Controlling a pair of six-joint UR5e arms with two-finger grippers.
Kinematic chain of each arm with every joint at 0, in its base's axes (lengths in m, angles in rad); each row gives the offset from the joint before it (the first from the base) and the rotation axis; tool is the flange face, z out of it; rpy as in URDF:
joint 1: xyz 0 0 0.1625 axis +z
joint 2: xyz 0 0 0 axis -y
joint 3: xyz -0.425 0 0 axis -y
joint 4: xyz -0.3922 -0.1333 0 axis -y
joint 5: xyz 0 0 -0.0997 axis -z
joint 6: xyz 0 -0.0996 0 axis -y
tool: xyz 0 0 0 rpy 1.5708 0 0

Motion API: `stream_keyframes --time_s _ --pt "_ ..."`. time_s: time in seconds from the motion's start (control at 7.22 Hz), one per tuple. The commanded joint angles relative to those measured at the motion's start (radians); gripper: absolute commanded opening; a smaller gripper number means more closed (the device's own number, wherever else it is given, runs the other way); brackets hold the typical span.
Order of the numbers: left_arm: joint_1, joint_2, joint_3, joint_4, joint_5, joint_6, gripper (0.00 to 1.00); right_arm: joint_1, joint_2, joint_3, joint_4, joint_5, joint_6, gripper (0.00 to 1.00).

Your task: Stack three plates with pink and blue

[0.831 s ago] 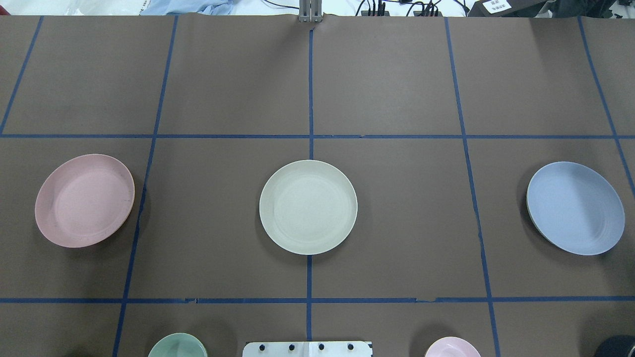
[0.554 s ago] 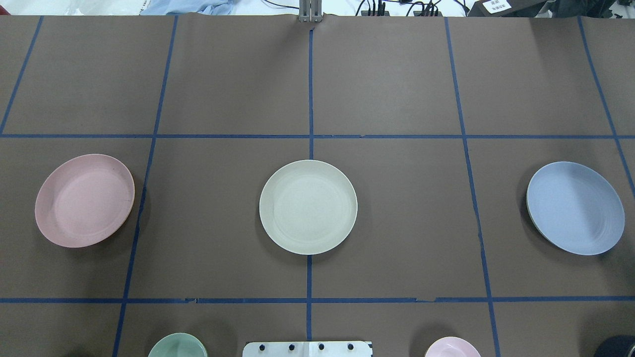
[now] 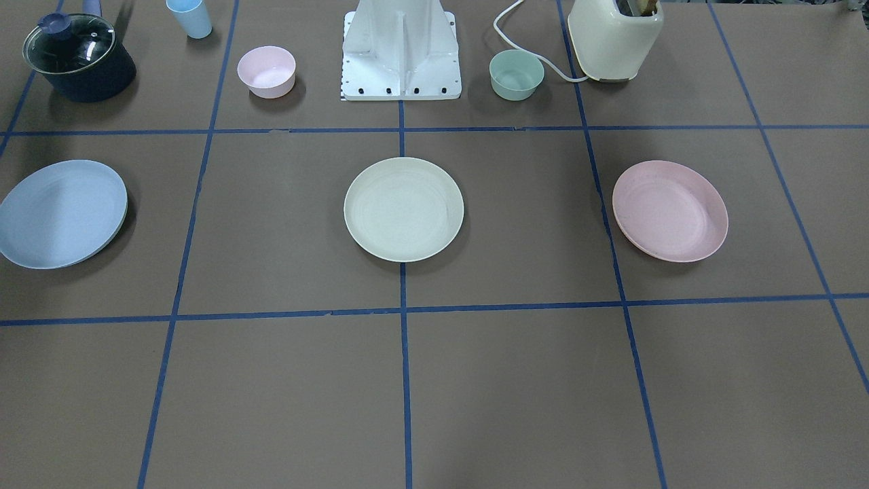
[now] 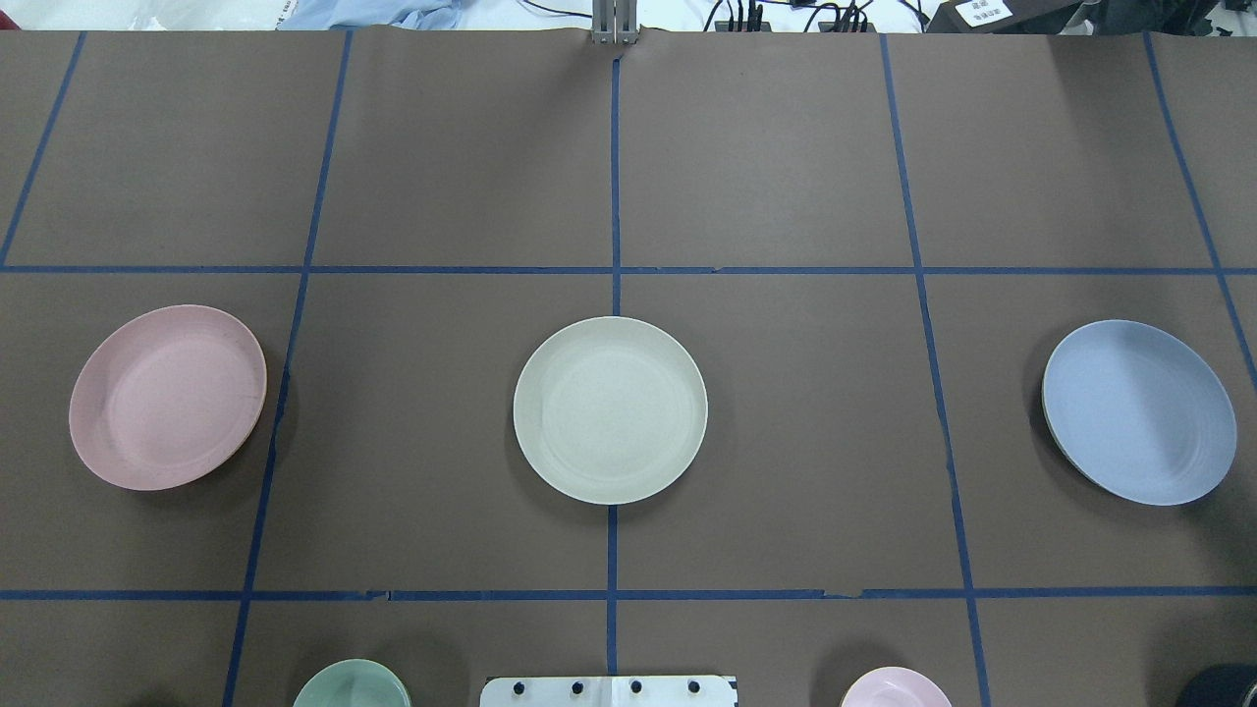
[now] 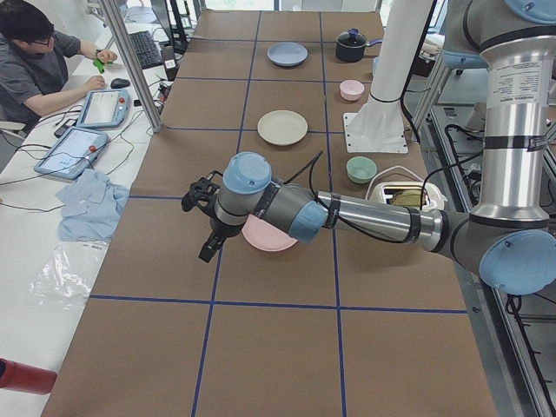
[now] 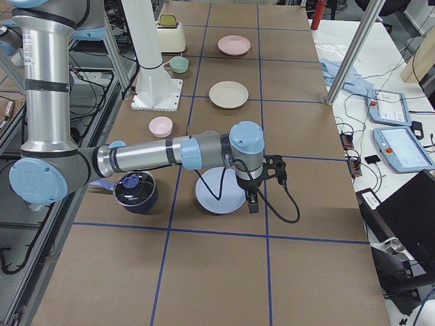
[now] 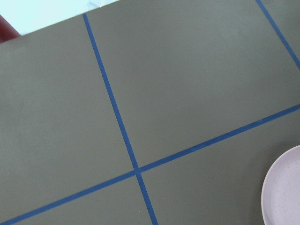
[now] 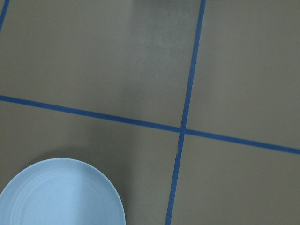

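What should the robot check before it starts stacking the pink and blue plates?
1. The pink plate, cream plate and blue plate each lie alone, with nothing stacked yet: ok.
2. Nothing sits on the cream plate: ok.
3. The left tool is near the pink plate: ok. In the left side view it hangs by the plate's rim.
4. The right tool is near the blue plate: ok. In the right side view it hangs at the plate's edge.
5. Both tools are open and ready to grab: ok.
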Motion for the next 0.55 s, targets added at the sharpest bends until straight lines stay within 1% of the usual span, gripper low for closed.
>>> stream_keyframes --time_s 0.0,0.14,0.28,0.42 --pt "-0.002 -0.048 0.045 -0.193 0.033 -0.006 0.99 0.0 -0.002 -0.02 0.094 0.002 0.03 1.0" --pt "-0.002 -0.052 0.085 -0.22 0.021 -0.001 0.99 0.0 -0.028 -0.031 0.142 0.011 0.065 1.0" --pt "-0.002 -0.046 0.114 -0.282 0.021 -0.003 0.99 0.0 -0.046 -0.064 0.211 0.064 0.065 1.0" --pt "-0.002 -0.045 0.152 -0.353 0.021 -0.004 0.99 -0.005 -0.104 -0.075 0.348 0.09 0.099 1.0"
